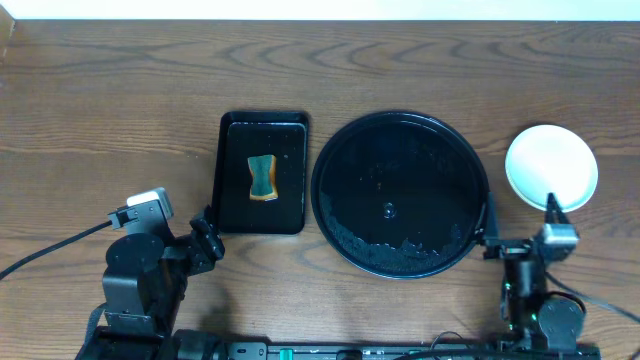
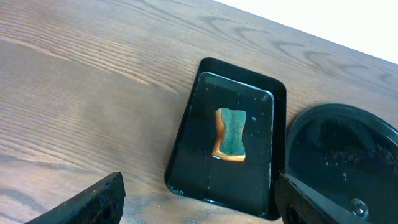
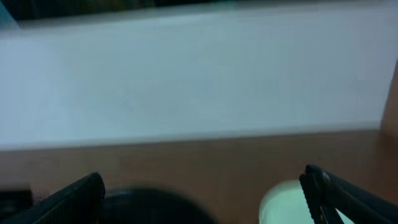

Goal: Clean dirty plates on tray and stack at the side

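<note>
Fingers [image 3: 74, 199] of the right gripper [image 3: 204, 177] are spread wide, and nothing is gripped. Just ahead, a pale plate [image 1: 551, 167] is set on the wood table [image 1: 100, 100], beside the big round tray [image 1: 400, 170], which is wet. The left gripper [image 2: 199, 186] is spread wide too, near the small tray [image 1: 285, 190] where a sponge [image 1: 262, 178] is laid.

Robot lab: wood-grain table [image 1: 100, 110], mounted arms [image 1: 138, 275]

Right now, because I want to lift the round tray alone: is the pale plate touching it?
Apart. The overhead view shows a strip of bare wood between the plate and the round tray.
</note>
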### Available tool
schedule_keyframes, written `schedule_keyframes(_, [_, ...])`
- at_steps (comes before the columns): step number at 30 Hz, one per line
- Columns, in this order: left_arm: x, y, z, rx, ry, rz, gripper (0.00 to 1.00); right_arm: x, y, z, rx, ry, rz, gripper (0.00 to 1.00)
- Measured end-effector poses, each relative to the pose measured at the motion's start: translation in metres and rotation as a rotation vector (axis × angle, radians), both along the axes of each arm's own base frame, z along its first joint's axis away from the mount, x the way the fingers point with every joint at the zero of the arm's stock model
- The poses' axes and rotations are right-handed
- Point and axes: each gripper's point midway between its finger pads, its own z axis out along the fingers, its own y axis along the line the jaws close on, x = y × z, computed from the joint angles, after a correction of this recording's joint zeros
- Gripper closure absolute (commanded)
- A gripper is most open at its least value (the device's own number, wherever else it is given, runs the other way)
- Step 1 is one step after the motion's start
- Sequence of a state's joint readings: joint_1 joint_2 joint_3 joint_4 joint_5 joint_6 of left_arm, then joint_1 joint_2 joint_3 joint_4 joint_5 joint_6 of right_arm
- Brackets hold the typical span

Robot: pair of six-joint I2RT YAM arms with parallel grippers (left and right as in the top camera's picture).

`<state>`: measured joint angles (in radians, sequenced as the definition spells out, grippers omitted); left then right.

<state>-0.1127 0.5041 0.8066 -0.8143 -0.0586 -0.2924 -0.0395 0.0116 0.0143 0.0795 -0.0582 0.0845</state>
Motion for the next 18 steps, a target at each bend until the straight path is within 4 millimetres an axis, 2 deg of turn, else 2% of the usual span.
schedule_keyframes(2, [0.000,0.000,0.000,0.000,0.000,0.000,0.22,0.001,-0.001,-0.025,-0.008,0.095,-0.003,0.01])
schedule_keyframes(4, [0.000,0.000,0.000,0.000,0.000,0.001,0.22,0.001,-0.001,-0.040,-0.014,0.156,-0.004,0.01])
schedule_keyframes(18, [0.000,0.000,0.000,0.000,0.000,0.001,0.22,0.001,-0.001,-0.040,-0.024,0.154,-0.006,0.01])
